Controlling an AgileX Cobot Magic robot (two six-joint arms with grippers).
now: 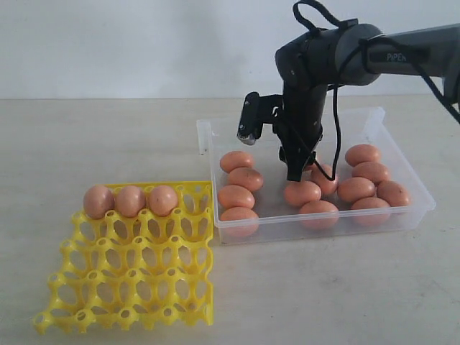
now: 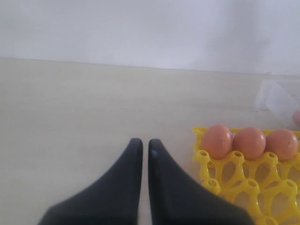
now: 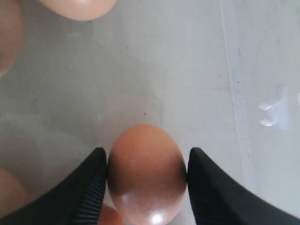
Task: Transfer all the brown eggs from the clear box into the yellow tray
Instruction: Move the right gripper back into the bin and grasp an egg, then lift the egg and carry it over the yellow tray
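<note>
Brown shell, thin and likely brittle: pinching one brown egg point(image 3: 146, 176) across its widest part.
Gripping it between both pads of right gripper point(image 3: 147, 153) inside clear box point(image 1: 204, 140), probably needing only light pressure on smooth, slippery shell; judging low wall and neighbouring eggs point(image 1: 356, 188) as hazards; seeing yellow tray point(image 1: 144, 287) mostly open beyond three seated eggs point(image 1: 129, 200); showing left gripper point(image 2: 145, 150) pressed together, empty.
</note>
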